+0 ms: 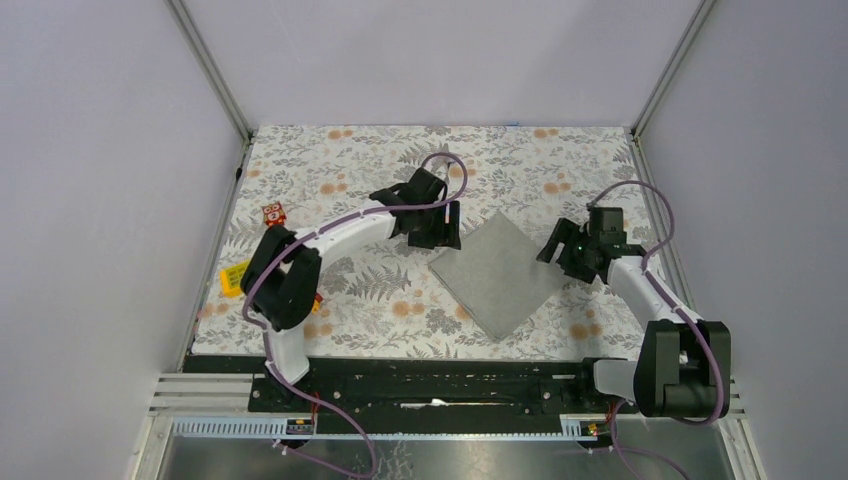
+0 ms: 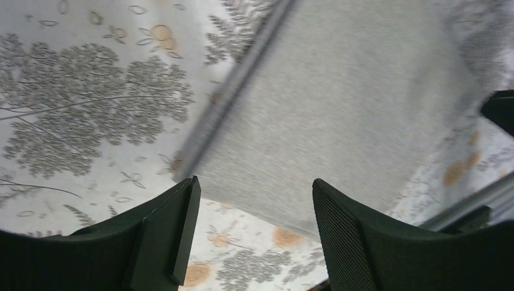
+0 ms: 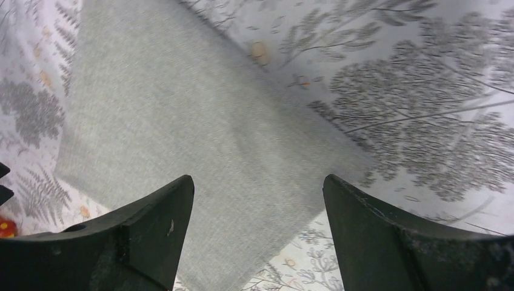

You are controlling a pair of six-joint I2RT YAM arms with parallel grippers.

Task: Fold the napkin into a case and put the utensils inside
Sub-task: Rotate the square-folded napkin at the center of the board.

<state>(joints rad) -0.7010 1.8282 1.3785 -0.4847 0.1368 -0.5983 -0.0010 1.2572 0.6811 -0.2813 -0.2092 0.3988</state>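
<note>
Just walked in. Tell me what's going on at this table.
Two robot arms flank a grey napkin lying flat, diamond-wise, on the floral tablecloth. The left gripper hovers at its left corner, the right gripper at its right corner; both have their fingers open and hold nothing. No case is formed yet, and the utensils lie partly hidden behind the left gripper.

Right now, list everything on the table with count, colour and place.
napkin: one, plain grey, flat mid-table between the arms
utensils: count unclear, grey, back of the table, partly behind the left gripper
tablecloth: one, white with grey ferns and orange flowers, covering the table
toy block: one, red-orange, left edge
flat item: one, yellow, left edge, partly behind the left arm; kind unclear
left arm: one, white and black, reaching the napkin's left corner
right arm: one, white and black, by the napkin's right corner
left end effector: one, black, open, over the napkin's edge
right end effector: one, black, open, over the napkin's edge
</note>
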